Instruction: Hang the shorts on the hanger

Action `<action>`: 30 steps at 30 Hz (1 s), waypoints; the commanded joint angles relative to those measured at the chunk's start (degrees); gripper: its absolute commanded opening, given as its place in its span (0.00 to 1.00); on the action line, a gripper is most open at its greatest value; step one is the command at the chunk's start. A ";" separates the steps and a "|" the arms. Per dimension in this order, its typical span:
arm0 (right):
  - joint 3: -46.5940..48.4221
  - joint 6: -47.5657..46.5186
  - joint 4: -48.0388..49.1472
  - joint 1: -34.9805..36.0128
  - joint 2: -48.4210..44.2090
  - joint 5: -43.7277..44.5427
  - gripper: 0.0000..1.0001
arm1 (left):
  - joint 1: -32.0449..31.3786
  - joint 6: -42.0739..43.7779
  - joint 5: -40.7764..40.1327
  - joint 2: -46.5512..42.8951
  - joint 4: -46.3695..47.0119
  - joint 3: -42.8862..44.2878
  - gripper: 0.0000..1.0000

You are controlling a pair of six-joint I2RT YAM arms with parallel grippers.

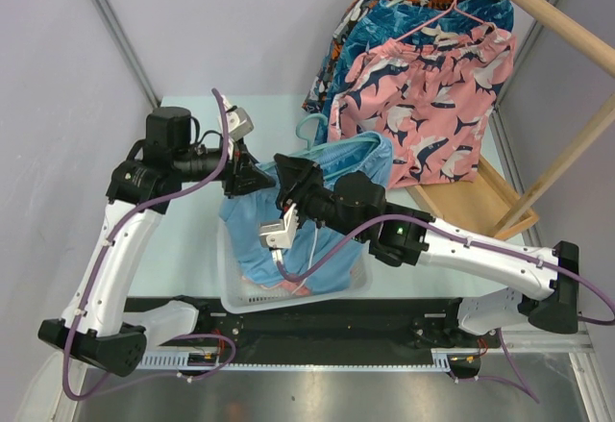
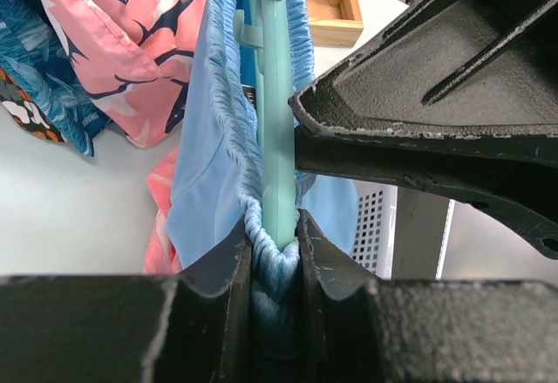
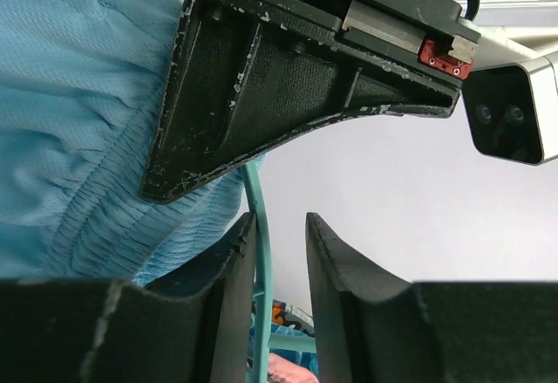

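Shorts [image 2: 205, 182] are judged mid-mounting on the hanger [image 2: 277, 139], both clamped by the left pincer [image 2: 275, 252]; the right pincer [image 3: 279, 287], slightly parted, seemingly empty, is needed to spread them along it.

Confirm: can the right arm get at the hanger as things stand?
Probably yes. In the right wrist view the hanger runs between the open fingers of the right gripper, close against one, with nothing blocking. The left gripper, shut on the shorts and hanger, sits close by, so room looks tight.

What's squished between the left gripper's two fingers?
The left wrist view shows the shorts, waistband bunched, and the hanger pinched inside the left gripper.
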 commanded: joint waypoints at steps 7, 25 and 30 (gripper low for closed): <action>3.32 -2.48 -2.93 0.16 -1.13 3.12 0.34 | -1.35 -3.34 4.13 -3.71 7.89 -2.12 0.00; 3.32 -6.52 3.74 -2.39 1.86 9.80 0.08 | -2.76 -3.96 2.90 -5.12 8.07 -3.97 0.00; 3.24 -6.52 7.69 -2.48 2.74 9.54 0.18 | -3.72 -4.66 2.99 -4.59 9.21 -4.49 0.00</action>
